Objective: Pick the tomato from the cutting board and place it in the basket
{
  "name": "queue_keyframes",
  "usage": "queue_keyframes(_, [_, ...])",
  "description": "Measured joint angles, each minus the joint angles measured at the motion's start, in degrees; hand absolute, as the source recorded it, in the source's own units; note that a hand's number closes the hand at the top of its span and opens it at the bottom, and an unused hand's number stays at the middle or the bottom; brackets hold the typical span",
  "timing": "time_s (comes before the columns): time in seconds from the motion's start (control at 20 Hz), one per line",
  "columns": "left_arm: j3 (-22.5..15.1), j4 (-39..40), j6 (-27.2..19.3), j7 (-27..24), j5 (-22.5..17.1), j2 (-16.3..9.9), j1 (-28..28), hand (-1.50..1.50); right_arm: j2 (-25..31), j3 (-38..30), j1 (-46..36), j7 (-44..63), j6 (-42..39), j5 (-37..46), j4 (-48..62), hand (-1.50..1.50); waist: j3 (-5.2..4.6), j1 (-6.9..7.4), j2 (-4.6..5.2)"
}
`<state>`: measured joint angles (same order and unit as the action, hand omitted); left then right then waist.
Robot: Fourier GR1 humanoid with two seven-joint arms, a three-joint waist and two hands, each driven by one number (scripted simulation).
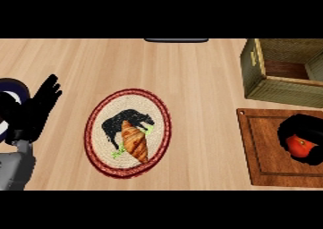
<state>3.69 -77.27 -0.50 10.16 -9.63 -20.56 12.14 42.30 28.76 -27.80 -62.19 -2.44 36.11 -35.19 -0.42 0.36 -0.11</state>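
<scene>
1. The right hand [308,133] sits over the cutting board [269,152], at the view's right edge, with its black fingers curled round the tomato [298,145].
2. Only a red patch of the tomato shows between the curled fingers; the rest is hidden by the hand, and whether it touches the cutting board cannot be told.
3. The right forearm does not show; only the hand itself comes in from the right edge over the board.
4. The cutting board is brown wood with a darker groove near its rim and a small hole at its far left corner; it lies flat on the wooden surface [190,71].
5. The basket [282,85] is a woven box standing on the surface just beyond the cutting board's far edge, apart from it, with its open top showing a brown inner floor.
6. The left hand [33,112] rests well to the left of the cutting board, near the view's left edge, fingers straight and spread, pointing away from the robot, holding nothing.
7. Its grey forearm [12,170] comes up from the lower left corner.
8. Between the left hand and the cutting board lies an oval woven mat [101,112] with a dark red rim, bearing a croissant [134,142] on a black patch.
9. A dark blue and white plate [0,96] shows partly behind the left hand, at the left edge.
</scene>
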Motion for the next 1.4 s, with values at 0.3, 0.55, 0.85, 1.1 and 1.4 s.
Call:
queue_keyframes(0.3, [1.5, 0.52, -0.5, 0.77, 0.05, -0.81, -1.0, 0.0, -6.03, -1.42, 4.03, 16.63, -1.01, -1.66, -9.62, 1.5, -0.88, -3.04, -1.67])
queue_keyframes(0.55, [2.0, 0.33, -1.13, 1.02, 0.17, -0.88, -2.55, 0.0, -11.81, -1.41, 6.96, 31.42, -1.04, -1.96, -17.4, 1.5, -1.32, -4.92, -2.67])
queue_keyframes(0.85, [2.39, -0.39, -1.75, 0.92, 0.31, -0.79, -3.89, 0.0, -21.29, -1.12, 13.1, 44.65, -1.45, -6.18, -30.79, 1.5, -0.64, -5.77, -2.51])
queue_keyframes(1.1, [2.61, -1.01, -1.54, 0.67, 0.12, -0.81, -4.85, 0.0, -29.69, -0.95, 18.16, 51.88, 1.23, -11.13, -46.5, 1.5, -0.1, -5.94, -2.27])
queue_keyframes(1.4, [2.88, -1.8, -1.48, 0.7, 0.04, -1.0, -5.16, 0.0, -31.65, -1.41, 21.12, 67.52, 3.78, -9.85, -69.6, 1.5, 0.02, -5.91, -2.08])
